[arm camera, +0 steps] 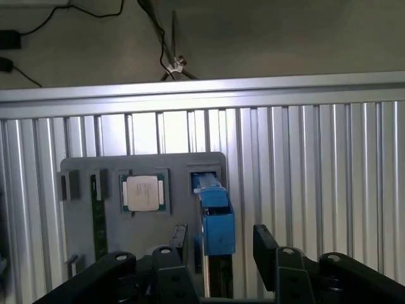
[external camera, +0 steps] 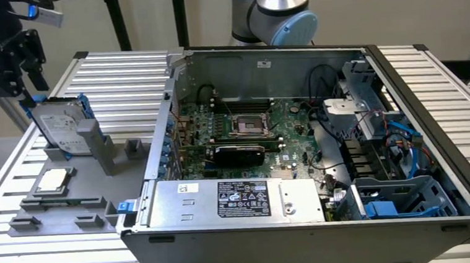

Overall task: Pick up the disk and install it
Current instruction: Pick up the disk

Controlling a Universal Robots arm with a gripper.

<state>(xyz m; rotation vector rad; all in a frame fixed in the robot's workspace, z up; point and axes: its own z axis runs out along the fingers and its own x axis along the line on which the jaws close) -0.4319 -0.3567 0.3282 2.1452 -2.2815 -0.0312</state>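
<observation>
Upper left of the exterior view: the gripper [external camera: 30, 87], jaws open and empty, hangs just over the upright disk [external camera: 59, 128]. Closing off-centre could tilt the disk in its holder [external camera: 98, 184].

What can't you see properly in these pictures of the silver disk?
- Exterior view: the label print on the flat silver-grey metal disk is too small to read; the grey plastic stand hides its foot.
- Wrist view: the disk is edge-on, label face hidden; the picture edge cuts off the black gripper.
</observation>
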